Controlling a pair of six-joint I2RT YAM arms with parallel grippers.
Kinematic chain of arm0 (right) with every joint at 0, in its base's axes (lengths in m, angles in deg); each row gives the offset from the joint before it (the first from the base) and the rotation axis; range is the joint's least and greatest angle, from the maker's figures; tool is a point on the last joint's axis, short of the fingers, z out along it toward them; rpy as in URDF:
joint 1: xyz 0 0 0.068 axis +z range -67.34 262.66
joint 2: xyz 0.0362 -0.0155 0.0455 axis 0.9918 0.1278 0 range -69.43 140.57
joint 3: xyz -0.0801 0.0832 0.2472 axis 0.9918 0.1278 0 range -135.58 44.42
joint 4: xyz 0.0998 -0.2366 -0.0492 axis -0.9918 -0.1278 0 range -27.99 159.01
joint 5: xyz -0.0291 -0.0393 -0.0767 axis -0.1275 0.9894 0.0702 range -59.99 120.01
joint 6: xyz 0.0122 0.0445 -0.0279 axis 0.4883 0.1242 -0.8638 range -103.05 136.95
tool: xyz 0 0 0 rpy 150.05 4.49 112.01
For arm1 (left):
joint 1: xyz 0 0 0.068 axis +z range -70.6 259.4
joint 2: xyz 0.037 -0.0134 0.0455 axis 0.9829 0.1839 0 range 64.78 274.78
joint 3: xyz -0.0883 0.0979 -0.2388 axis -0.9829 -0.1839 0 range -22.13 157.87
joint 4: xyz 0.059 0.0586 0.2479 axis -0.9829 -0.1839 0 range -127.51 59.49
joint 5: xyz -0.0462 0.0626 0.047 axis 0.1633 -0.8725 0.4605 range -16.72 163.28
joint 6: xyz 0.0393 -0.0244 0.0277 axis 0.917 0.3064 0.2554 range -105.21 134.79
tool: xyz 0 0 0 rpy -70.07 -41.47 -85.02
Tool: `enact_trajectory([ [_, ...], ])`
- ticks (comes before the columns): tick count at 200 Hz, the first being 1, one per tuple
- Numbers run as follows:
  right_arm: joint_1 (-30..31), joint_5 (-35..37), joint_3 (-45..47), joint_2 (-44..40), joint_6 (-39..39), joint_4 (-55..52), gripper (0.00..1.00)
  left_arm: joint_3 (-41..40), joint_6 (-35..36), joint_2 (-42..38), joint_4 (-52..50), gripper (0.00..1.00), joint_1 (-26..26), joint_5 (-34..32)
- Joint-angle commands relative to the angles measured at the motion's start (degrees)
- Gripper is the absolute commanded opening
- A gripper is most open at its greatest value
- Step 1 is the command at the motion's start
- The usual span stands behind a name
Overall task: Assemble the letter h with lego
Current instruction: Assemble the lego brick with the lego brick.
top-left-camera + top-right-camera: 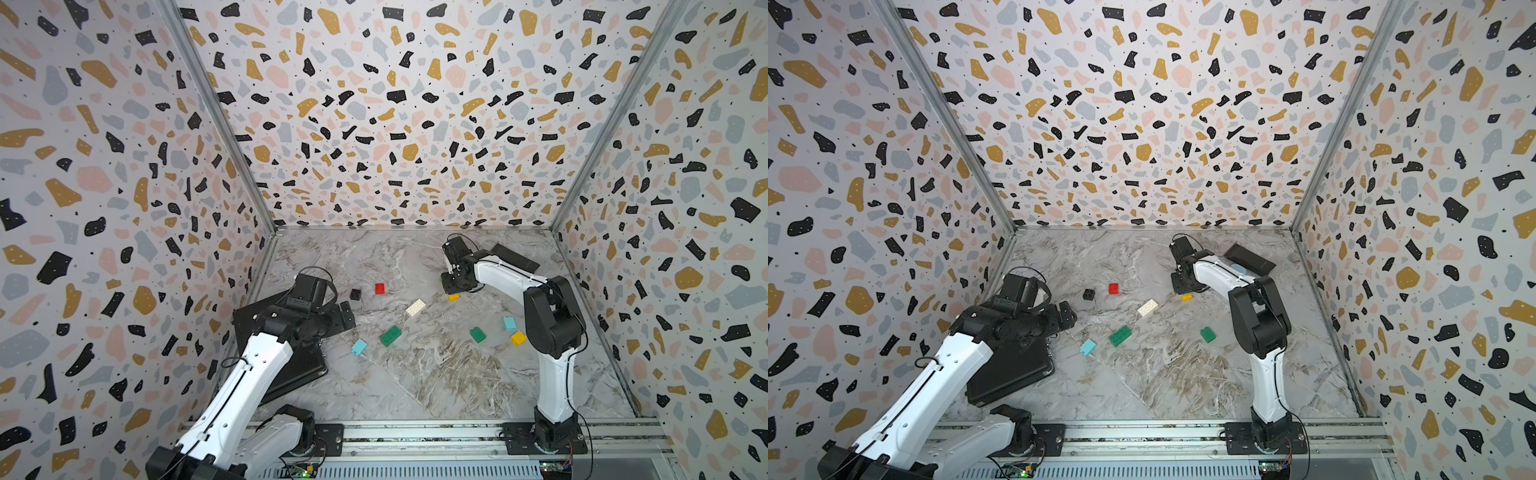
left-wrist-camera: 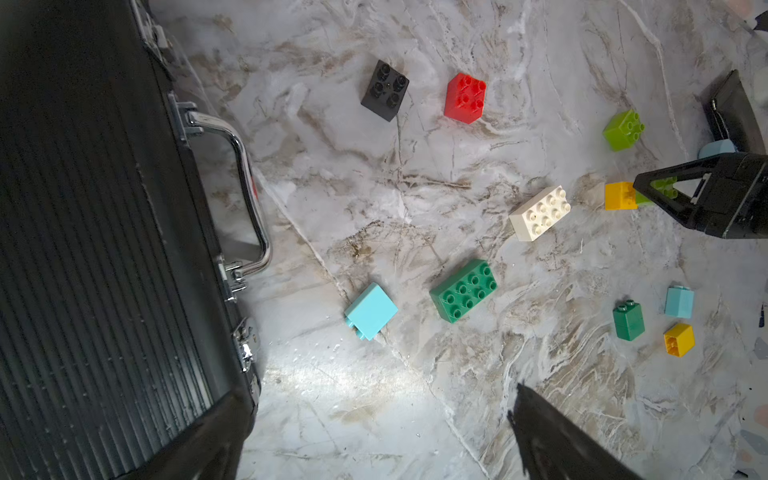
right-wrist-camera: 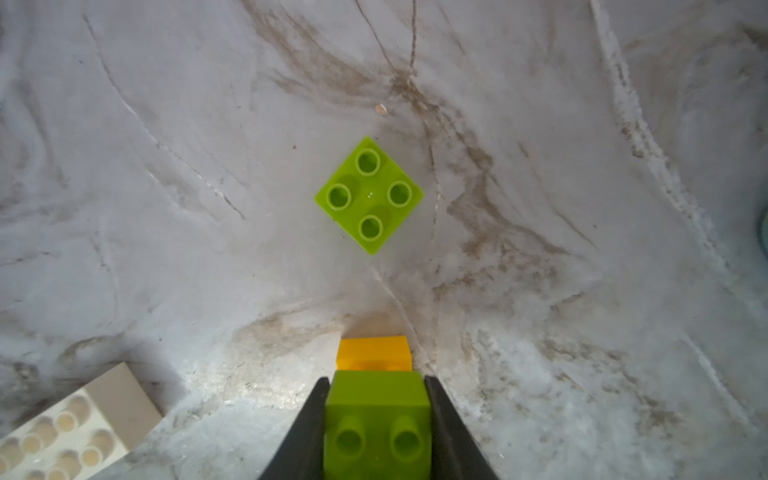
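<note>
Now: right fingers (image 3: 451, 432) clamped on studded lime brick (image 3: 376, 399), touching yellow brick (image 3: 372, 351); left fingers (image 2: 557, 440) wide apart.

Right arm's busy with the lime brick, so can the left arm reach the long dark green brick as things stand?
Likely yes: the left gripper is open and empty, and the long dark green brick lies studs-up on bare table just ahead of it, nothing between.

In both top views the left arm (image 1: 266, 365), lower left of the frame, and the right arm (image 1: 555, 374), lower right, are showing white shells between bulky black joints. Thin black cables (image 1: 232, 390) are running along them; black base plates (image 1: 513, 438) are carrying small screws.
</note>
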State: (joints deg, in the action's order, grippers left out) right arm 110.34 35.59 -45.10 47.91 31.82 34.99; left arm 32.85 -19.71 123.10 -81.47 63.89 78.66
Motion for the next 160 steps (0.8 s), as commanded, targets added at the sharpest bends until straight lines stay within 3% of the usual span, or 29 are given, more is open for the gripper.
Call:
enact_trajectory([
  [1,-0.3,-0.7,0.6,0.3,-0.8,-0.5,0.35,-0.8,0.8,0.2,0.9,0.99,-0.2,0.4],
  [129,-0.4,-4.5,2.4,2.0,-2.9,0.4,0.39,-0.8,0.9,0.4,1.0,0.99,-0.1,0.6],
  [160,-0.4,-4.9,6.9,0.0,-1.8,2.9,0.38,-0.8,0.9,0.4,1.0,0.99,-0.1,0.7],
])
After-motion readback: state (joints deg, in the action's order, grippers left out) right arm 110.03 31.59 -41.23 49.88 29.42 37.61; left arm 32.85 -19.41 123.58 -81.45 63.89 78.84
